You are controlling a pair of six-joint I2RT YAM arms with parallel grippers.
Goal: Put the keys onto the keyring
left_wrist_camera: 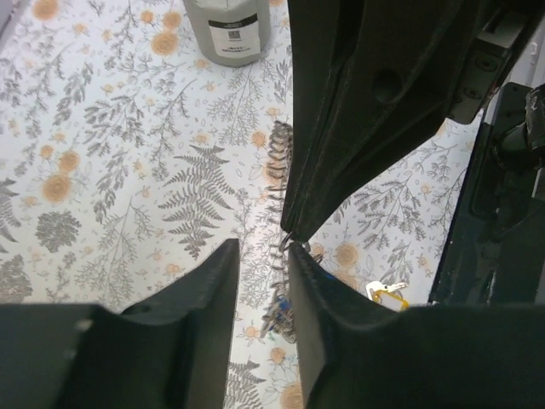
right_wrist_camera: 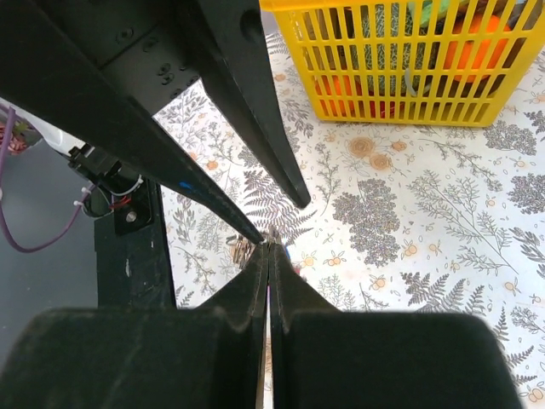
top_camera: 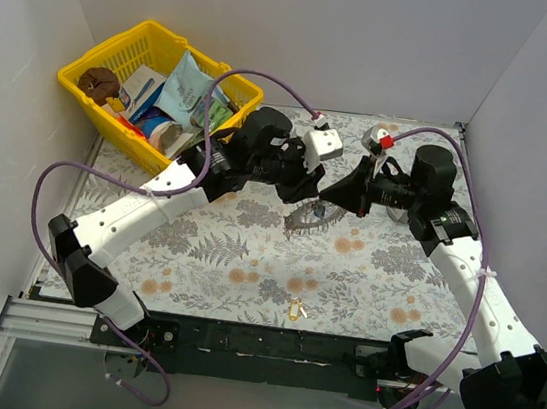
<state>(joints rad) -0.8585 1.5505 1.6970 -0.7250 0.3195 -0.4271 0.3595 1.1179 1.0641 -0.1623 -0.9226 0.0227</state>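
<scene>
Standing tilted on edge, keyring [top_camera: 304, 217] prob pinched by R fingers [right_wrist_camera: 232, 308].

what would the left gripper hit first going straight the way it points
Likely the right gripper, whose tips lie right ahead of the left gripper, pinching the keyring; the ring's edge may touch first.
</scene>
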